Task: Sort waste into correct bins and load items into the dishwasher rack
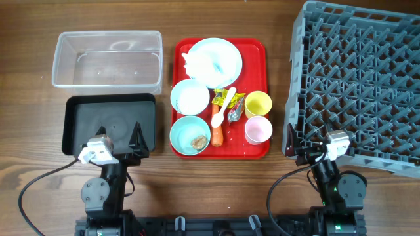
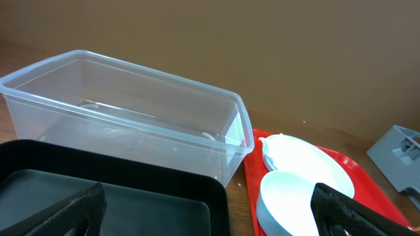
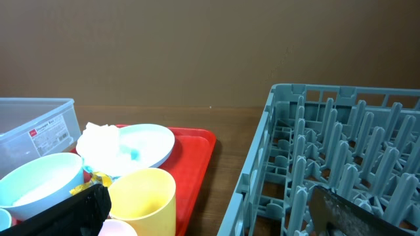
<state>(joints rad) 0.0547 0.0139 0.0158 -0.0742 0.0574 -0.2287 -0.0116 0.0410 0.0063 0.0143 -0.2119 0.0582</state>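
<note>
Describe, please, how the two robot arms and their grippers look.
Both arms are black with round grey joints, a white camera block at each wrist and a looping black cable. The left gripper and right gripper have dark wedge-shaped fingers.

A yellow cup (image 3: 143, 195) stands on the red tray (image 3: 195, 154), left of the grey rack (image 3: 341, 144).
</note>
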